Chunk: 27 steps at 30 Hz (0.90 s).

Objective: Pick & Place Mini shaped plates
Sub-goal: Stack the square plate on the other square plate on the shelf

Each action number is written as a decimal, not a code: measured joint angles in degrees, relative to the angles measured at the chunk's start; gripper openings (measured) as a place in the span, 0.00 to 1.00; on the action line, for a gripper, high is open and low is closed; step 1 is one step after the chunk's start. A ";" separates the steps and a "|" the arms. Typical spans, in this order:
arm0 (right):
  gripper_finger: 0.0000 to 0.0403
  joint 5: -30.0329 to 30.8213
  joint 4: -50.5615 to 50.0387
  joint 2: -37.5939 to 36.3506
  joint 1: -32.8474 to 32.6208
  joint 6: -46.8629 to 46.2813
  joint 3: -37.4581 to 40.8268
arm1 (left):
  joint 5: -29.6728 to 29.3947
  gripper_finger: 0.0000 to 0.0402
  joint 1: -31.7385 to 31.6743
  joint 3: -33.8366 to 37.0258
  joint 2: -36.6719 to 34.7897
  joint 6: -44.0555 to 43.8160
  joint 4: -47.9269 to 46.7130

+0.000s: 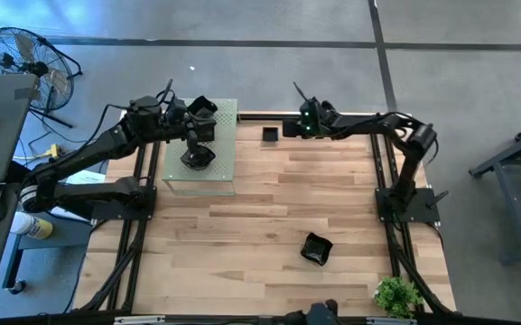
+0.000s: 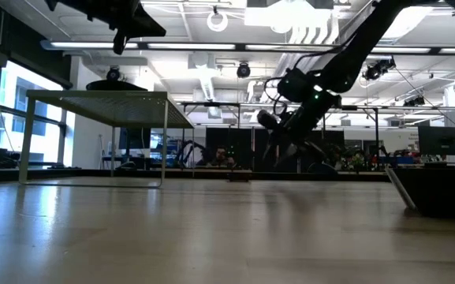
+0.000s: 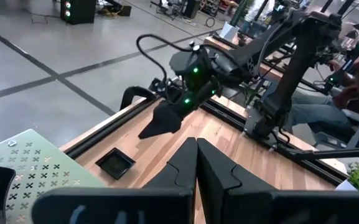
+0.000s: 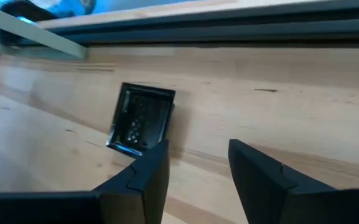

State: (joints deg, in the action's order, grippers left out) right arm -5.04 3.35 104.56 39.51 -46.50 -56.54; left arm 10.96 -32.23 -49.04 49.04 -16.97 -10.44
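Right hand (image 4: pixel 195 165) reaches, partly open, toward a small square plate (image 4: pixel 140 119) on the tabletop (image 4: pixel 279 93). Left hand (image 3: pixel 196 163) is clenched, empty. Next likely calls for grasping the square plate.

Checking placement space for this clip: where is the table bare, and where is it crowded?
Bare wood spans the middle between the perforated board and the wavy plate. Crowded: the board's stacked plates under the left hand; the open right hand by the square plate.

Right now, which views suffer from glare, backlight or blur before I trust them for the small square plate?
Low view: bright ceiling lights backlight the arms into silhouettes, and the square plate is barely a sliver. Right wrist view: the plate reads clearly, its gloss speckled with reflections, beside the open right gripper. High view: even light, plate small but distinct.
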 joint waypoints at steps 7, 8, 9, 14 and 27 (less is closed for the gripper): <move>0.34 1.40 -2.62 5.51 -1.42 2.71 -5.90 | 0.00 0.00 0.01 0.00 0.02 0.06 -0.02; 0.33 1.07 -3.49 6.42 -1.41 3.00 -6.84 | 0.00 0.00 0.02 0.00 0.02 0.12 -0.03; 0.33 0.94 -4.42 7.21 -1.38 3.21 -7.61 | 0.00 0.00 0.00 0.00 0.02 0.13 -0.04; 0.27 1.81 -5.52 8.10 -1.40 3.77 -8.75 | -0.02 0.00 0.02 0.00 -0.02 0.15 -0.09; 0.01 -1.65 -6.07 8.08 -1.24 6.88 -8.62 | -0.02 0.00 0.00 0.00 -0.02 0.15 -0.17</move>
State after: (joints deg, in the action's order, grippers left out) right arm -6.69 -2.72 112.64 38.27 -39.62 -65.17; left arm 10.94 -32.23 -49.04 49.01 -16.82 -10.61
